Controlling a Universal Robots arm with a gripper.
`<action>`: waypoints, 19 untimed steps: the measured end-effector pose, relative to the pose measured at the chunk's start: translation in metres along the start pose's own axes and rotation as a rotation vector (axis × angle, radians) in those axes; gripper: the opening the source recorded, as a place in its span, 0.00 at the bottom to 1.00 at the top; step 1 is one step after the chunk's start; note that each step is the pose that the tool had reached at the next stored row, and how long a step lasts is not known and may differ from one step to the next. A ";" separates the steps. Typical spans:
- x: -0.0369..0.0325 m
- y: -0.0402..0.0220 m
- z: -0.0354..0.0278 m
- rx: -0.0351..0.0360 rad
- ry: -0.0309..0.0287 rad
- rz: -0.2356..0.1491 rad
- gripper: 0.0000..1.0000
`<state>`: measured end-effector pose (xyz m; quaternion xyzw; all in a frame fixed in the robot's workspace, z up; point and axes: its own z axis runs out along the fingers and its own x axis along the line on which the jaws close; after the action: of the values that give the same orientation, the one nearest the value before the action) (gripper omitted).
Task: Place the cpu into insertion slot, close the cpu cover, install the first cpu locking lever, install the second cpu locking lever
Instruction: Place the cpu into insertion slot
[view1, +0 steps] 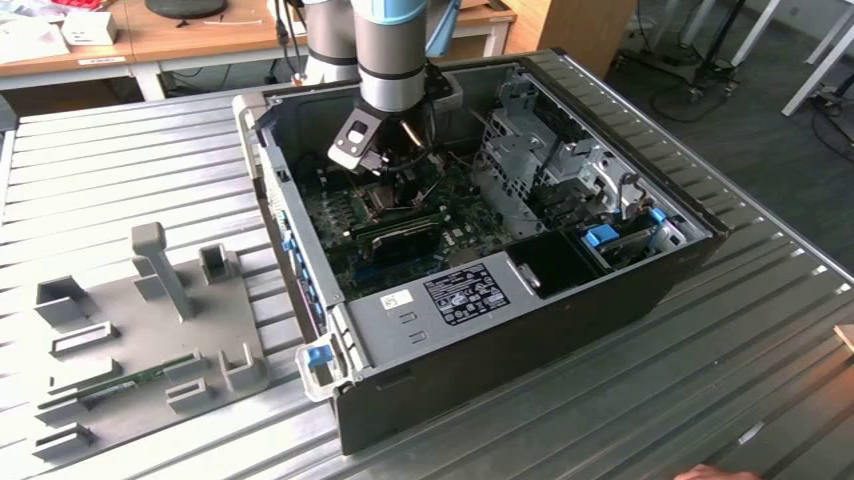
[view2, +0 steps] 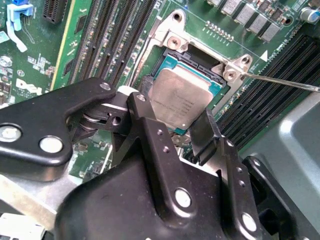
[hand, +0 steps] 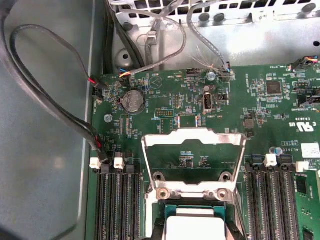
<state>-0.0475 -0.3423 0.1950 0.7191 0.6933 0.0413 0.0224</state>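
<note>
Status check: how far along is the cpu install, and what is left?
Done: nothing for certain. In hand: the cpu lies in or just over the insertion slot, with the gripper close around it; whether it is seated is unclear. Left: the cpu cover lies flipped open on the board, and a thin lever rod sticks out beside the slot, so cover and both levers remain.
</note>
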 end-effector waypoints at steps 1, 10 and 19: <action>0.0000 0.0000 0.0000 0.0000 -0.0001 0.000 0.54; 0.0008 -0.0004 0.0004 0.0001 0.0041 0.001 0.54; 0.0008 -0.0005 0.0011 -0.0016 0.0117 -0.004 0.54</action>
<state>-0.0479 -0.3414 0.1938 0.7174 0.6949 0.0460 0.0190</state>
